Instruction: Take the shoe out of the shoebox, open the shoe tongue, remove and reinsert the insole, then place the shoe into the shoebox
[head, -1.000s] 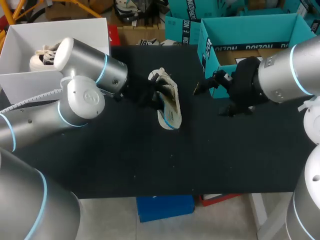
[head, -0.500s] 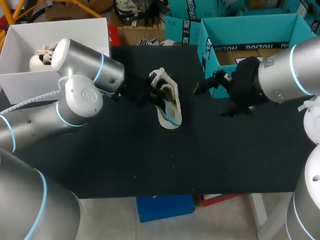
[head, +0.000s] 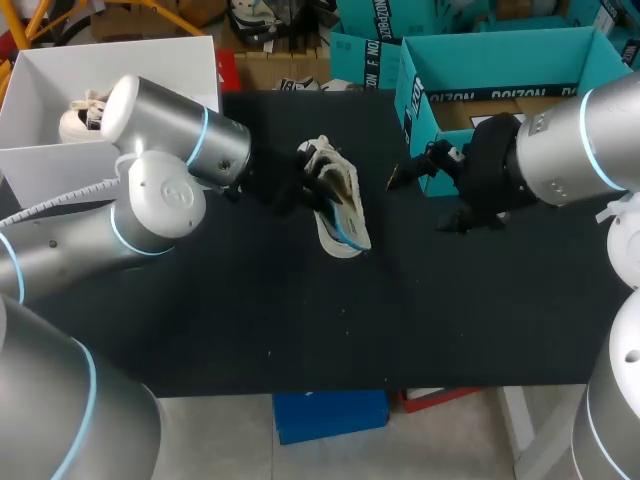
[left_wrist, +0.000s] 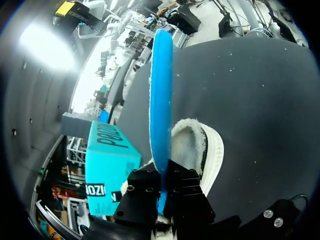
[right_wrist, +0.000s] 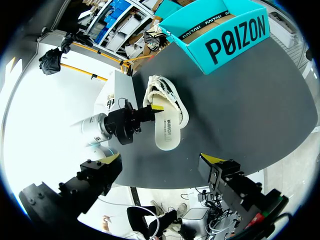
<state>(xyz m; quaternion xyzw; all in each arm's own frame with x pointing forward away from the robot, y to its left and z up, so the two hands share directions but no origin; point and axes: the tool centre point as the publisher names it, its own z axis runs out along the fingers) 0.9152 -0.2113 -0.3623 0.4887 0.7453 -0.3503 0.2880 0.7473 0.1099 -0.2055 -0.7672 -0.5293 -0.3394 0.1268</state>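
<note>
1. Here the left gripper (left_wrist: 162, 186) is clamped tight on the insole (left_wrist: 161, 100), holding it on edge above the shoe (left_wrist: 202, 145), likely to clear the opening.
2. The shoe lies on the table (head: 300, 310) just under those fingers. The right gripper (right_wrist: 162, 160) hangs spread wide and empty near the shoebox (head: 500, 60).

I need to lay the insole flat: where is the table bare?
The widest bare stretch of table is its near half, from the shoe to the front edge. A narrower gap lies between the shoe and the teal shoebox, with the open right gripper over it. It is crowded around the left gripper, shut on the insole beside the shoe.
</note>
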